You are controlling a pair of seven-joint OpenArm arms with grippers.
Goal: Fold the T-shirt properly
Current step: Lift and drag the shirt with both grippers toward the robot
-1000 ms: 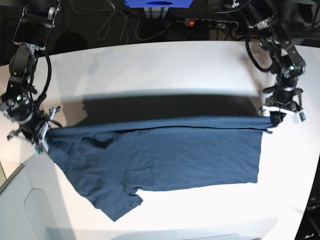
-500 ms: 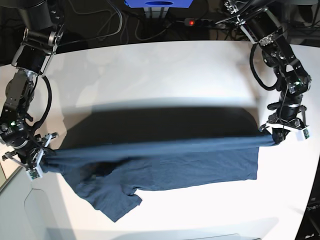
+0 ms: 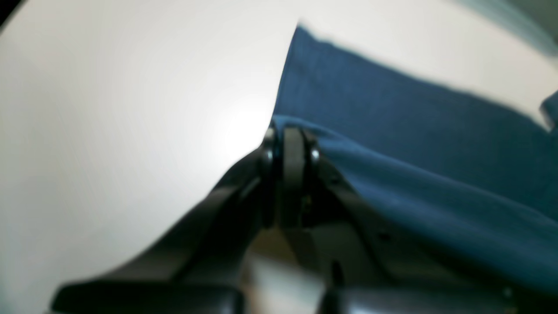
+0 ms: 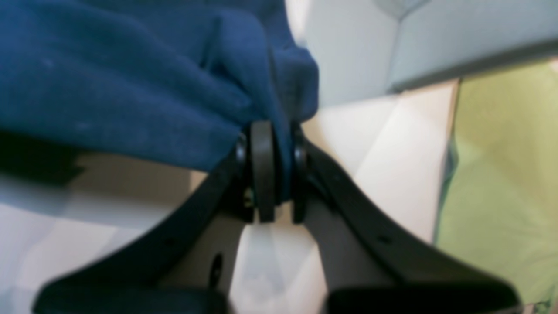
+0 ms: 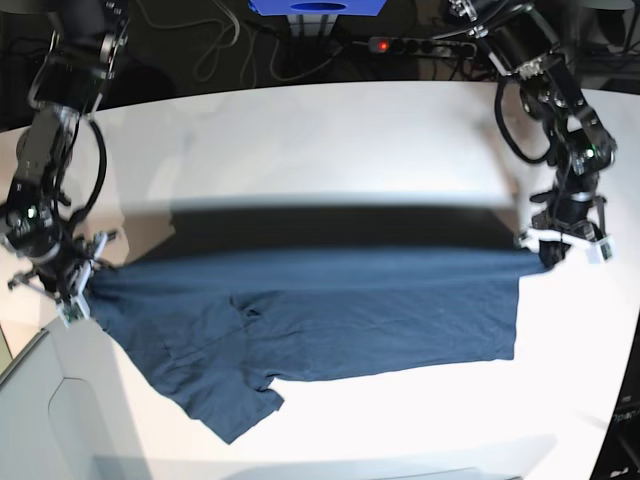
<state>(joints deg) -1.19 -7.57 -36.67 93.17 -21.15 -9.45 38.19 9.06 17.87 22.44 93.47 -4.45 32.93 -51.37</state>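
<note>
At the left of the base view the right gripper point(image 5: 78, 292) is clamped on a bunched corner of the T-shirt point(image 5: 330, 315); its wrist view shows the jaws pressed together with blue cloth pinched between them. From there the navy garment stretches across the white table point(image 5: 300, 140) as a taut upper edge, the rest lying on the surface, with a sleeve point(image 5: 235, 405) trailing toward the near side. At the right end the left gripper point(image 5: 560, 248) holds the opposite corner — its jaws too are closed on fabric, seen plainly from the wrist.

The step in hand looks like spreading the shirt out: both arms hold one long edge raised, ready to lay the cloth out flat. The next move likely calls for both arms travelling together at equal height and tension, so the edge lands straight.

The table is smooth and glossy white — a dark shadow falls behind the lifted edge. Behind it sit cables, a power strip point(image 5: 420, 45) with a red light, and a blue object point(image 5: 318, 6).
</note>
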